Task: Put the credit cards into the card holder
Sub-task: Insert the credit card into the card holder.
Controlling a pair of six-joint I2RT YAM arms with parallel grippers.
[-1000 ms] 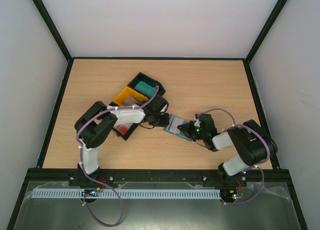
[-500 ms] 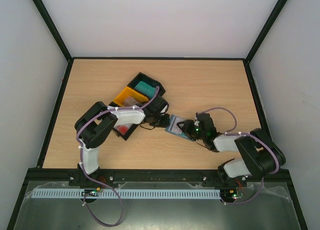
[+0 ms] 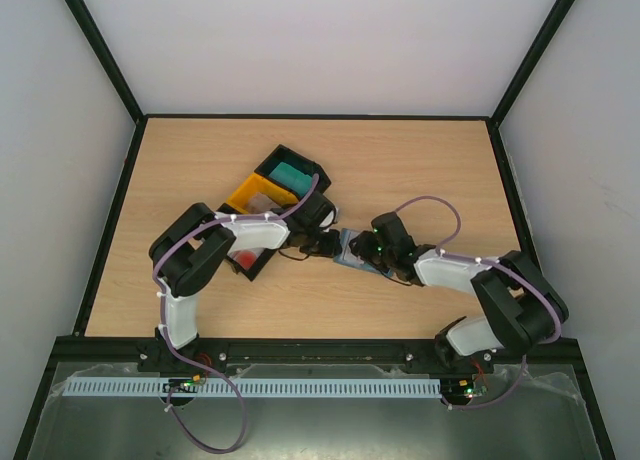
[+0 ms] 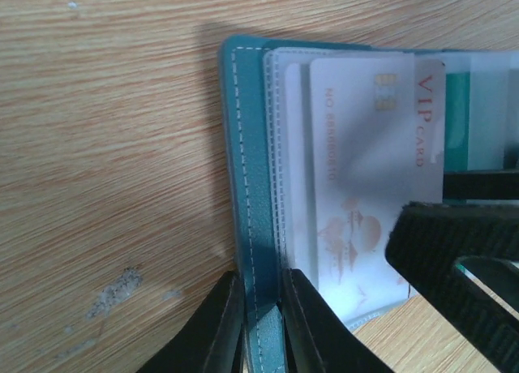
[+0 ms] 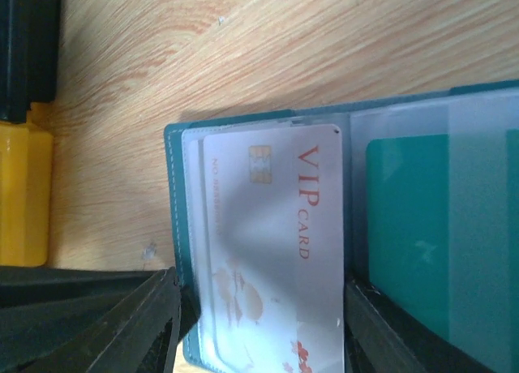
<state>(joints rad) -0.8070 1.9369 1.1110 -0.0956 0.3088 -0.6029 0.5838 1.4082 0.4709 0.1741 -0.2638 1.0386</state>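
Left wrist view: the left gripper (image 4: 261, 332) is part open astride the stitched edge of the slate-blue folding card holder (image 4: 243, 146), which lies open on the light wooden table (image 4: 105, 146). A white plastic credit card (image 4: 365, 170) printed "VIP" in red sits in its clear sleeve. The right gripper (image 5: 262, 292) has its black fingers spread wide either side of that card; they do not grip it.
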